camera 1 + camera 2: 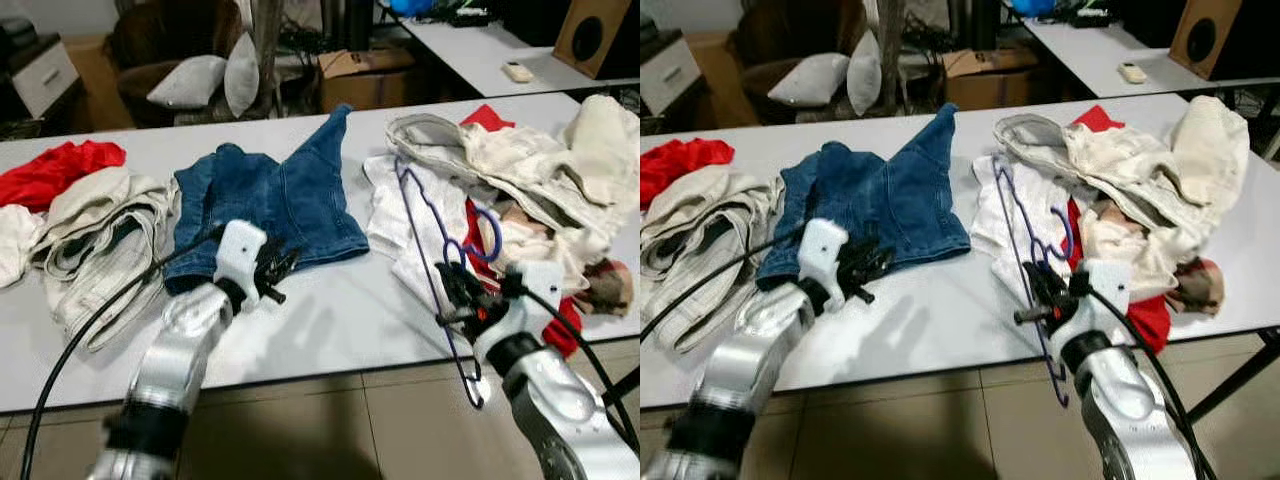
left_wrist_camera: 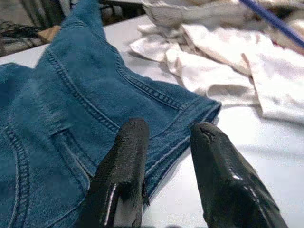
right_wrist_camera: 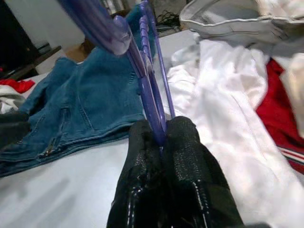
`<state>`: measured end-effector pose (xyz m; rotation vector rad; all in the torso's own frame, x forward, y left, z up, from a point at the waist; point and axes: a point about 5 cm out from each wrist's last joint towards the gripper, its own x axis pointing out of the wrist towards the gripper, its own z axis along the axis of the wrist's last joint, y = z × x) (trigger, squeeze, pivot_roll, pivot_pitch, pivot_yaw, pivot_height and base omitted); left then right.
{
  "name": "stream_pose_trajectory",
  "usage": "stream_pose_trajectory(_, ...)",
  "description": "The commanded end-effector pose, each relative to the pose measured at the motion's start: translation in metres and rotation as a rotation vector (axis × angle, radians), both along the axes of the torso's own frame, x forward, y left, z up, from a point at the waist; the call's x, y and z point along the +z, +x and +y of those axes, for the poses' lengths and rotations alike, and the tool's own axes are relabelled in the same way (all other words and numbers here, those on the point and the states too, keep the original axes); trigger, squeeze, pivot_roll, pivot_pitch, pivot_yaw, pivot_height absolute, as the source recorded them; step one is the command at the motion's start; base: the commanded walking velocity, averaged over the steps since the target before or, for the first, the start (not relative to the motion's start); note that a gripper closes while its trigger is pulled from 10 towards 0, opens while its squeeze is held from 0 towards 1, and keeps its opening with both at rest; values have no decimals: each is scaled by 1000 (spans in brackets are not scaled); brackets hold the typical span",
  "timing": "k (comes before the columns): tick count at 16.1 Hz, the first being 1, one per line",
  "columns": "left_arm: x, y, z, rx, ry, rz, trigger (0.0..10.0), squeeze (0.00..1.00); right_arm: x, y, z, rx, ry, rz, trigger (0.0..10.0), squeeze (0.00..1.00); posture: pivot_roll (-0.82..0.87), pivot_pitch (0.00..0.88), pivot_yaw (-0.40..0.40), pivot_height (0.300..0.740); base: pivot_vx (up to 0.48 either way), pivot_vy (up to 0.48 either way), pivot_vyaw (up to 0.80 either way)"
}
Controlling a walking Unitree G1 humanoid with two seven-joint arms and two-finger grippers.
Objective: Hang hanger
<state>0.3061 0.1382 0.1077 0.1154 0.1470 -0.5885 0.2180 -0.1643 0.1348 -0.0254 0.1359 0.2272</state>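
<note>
the right gripper [image 1: 462, 298] already has the purple hanger [image 1: 430, 250], so the step in hand looks like carrying it off the pile of clothes; its two black fingers [image 3: 142, 166] are pressed together on the thin purple bar, as the right wrist view shows plainly. the hanger stands tilted over the near right part of the white table [image 1: 330, 330], its hook curling up by the white shirt [image 1: 400, 215] and its lower end hanging past the table's near edge. the right arm reaches in from the near right, wrist bent so the fingers point left and far

the left gripper [image 1: 275, 272] hovers at the near hem of the blue denim garment [image 1: 270, 195], just above the tabletop, its fingers [image 2: 123, 175] apart with nothing between them (the left wrist view shows the gap over the denim edge). the left arm comes up from the near left, forearm sloping toward the middle of the table

the next move, as i judge it, calls for pairing hanger and garment: the left gripper taking hold of the denim while the right brings the hanger across without snagging the shirt or the heap of cream and red clothes [image 1: 530, 160] at far right
</note>
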Motion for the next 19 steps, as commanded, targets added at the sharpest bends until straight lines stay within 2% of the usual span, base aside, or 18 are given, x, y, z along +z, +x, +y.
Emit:
stream_pose_trajectory(1,-1,5,2,-21,59,-11,10000,1000,3,0,-1,0,-10,-25,10000,0,-93,0,94,740,0,0,0)
stream_pose_trajectory(2,-5,12,5,-42,145,-19,10000,588,3,-1,-3,-3,-25,-22,10000,0,-89,0,98,740,0,0,0)
stream_pose_trajectory(3,-8,17,8,-51,188,-15,10000,0,2,-1,-4,-6,-31,-21,10000,0,-89,0,99,740,0,0,0)
stream_pose_trajectory(5,-10,26,13,-41,194,7,10000,0,2,-2,-3,-12,-32,-21,10000,0,-87,0,104,740,0,0,0)
stream_pose_trajectory(9,-10,38,11,-43,166,24,10000,0,0,-3,0,-15,-26,-19,10000,0,-83,0,109,740,0,0,0)
stream_pose_trajectory(10,-10,40,8,-97,166,36,10000,0,0,-3,1,-14,-22,-21,10000,0,-84,0,117,740,0,0,0)
stream_pose_trajectory(13,-9,39,8,-171,160,51,10000,0,0,-3,1,-25,-16,-22,10000,0,-82,0,122,740,0,0,0)
stream_pose_trajectory(15,-10,41,9,-201,193,52,10000,0,-1,-3,2,-25,-13,-20,10000,0,-78,0,120,740,0,0,0)
stream_pose_trajectory(16,-12,43,10,-195,253,46,10000,0,-2,-2,2,-21,-13,-19,10000,0,-76,0,115,740,0,0,0)
stream_pose_trajectory(19,-13,44,7,-235,334,32,10000,0,-1,0,2,-19,-14,-20,10000,0,-77,0,109,740,0,0,0)
